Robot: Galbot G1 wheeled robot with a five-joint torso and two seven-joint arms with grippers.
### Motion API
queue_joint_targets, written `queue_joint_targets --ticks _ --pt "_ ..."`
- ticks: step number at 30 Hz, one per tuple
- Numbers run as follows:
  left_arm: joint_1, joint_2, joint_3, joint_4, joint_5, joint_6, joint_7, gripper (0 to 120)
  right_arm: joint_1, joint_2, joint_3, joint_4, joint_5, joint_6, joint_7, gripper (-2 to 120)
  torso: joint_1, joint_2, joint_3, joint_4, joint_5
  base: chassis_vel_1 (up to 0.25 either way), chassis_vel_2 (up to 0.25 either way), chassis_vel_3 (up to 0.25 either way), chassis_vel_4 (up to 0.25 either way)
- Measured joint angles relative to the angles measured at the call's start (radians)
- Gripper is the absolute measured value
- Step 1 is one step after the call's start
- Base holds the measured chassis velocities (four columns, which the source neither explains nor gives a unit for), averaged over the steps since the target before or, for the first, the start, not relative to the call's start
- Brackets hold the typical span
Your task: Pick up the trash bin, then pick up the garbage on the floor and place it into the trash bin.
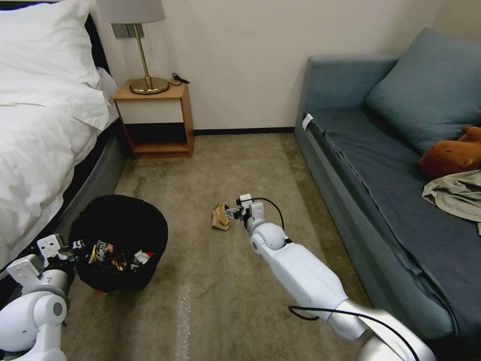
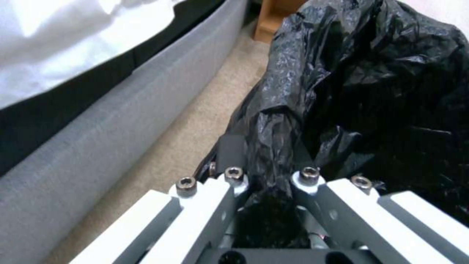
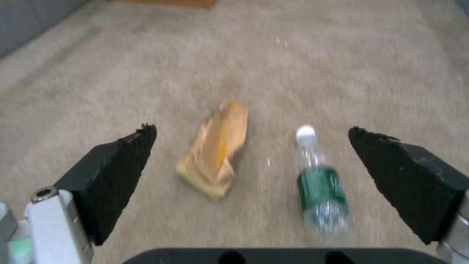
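Rubbish half cleared, bin in hand and two pieces left on the carpet

The left gripper (image 2: 266,179) has its fingers clamped on the black liner at the rim of the trash bin (image 1: 118,240), beside the bed (image 1: 35,150), with wrappers (image 1: 107,255) already inside. The right gripper (image 3: 251,161) hovers low with fingers wide apart over the crumpled tan paper (image 3: 215,150) and the clear green-labelled bottle (image 3: 320,187), lying side by side on the floor (image 3: 342,66); I'd say both remain to be collected

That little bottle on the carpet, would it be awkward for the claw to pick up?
Probably a bit. The bottle lies on its side, so it may roll. It looks clear and empty, likely light. The right gripper hovers open above it.
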Motion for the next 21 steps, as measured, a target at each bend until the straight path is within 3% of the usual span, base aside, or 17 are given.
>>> queue_joint_targets --ticks 11,21 --pt "-0.005 0.055 -0.02 0.039 -0.026 -0.008 0.002 4 -0.093 0.014 0.044 0.038 -0.045 0.009 -0.018 100 0.0 0.0 0.0 0.0001 -0.0001 0.0 0.0 0.0 0.0" --pt "0.004 0.05 -0.025 0.048 -0.026 -0.02 0.007 4 -0.108 0.022 0.048 0.014 -0.08 0.052 -0.058 100 0.0 0.0 0.0 0.0001 -0.0001 0.0 0.0 0.0 0.0"
